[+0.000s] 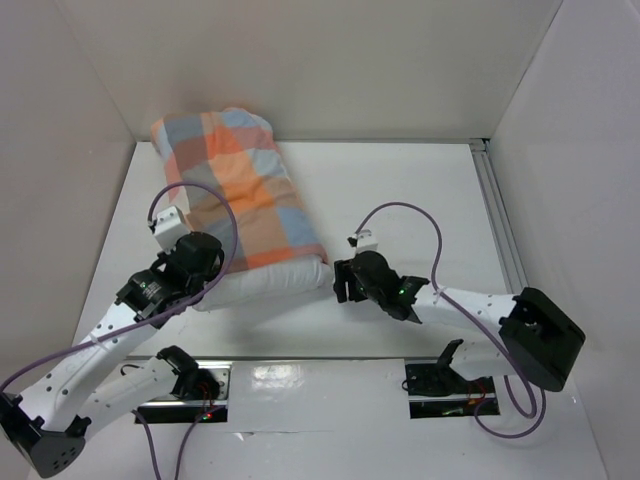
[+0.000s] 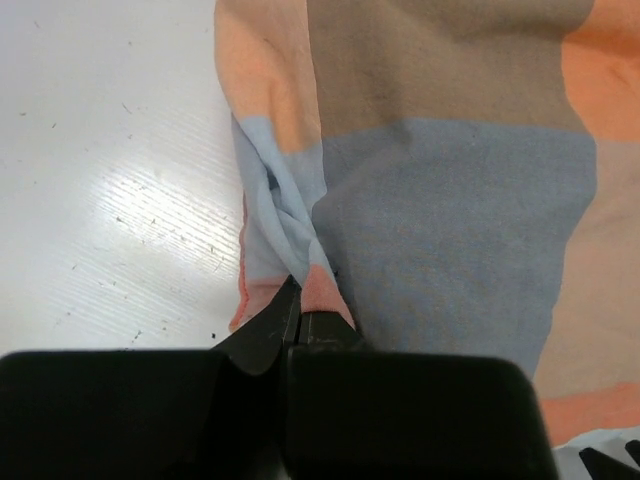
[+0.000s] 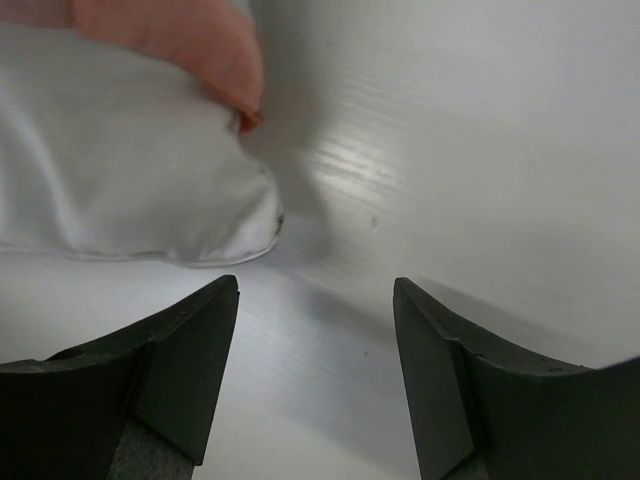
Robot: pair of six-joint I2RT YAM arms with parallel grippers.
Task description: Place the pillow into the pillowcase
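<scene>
we see the pillowcase lying at a slant on the left half of the white table, with its far end close to the back wall and its near end toward the arms. the pillow is inside it for most of its length. only a plain white strip shows out of the near, open end, and the orange hem of the sleeve runs across it. the left gripper is clenched on the pillowcase: in the left wrist view its two black fingers are pressed together on a twisted pleat of light blue and orange cloth at the sleeve's side edge, well above the table top. from above, that arm reaches in from the lower left and its gripper sits at the near left corner of the bundle. the right gripper is released, its jaws wide apart with nothing but bare table between them. in the right wrist view the pillow's rounded white corner lies ahead and to the left of the fingers, apart from them, with the orange hem just above it. from above, this gripper is just beside the near right corner of the pillow. a purple cable arcs over the right arm.
</scene>
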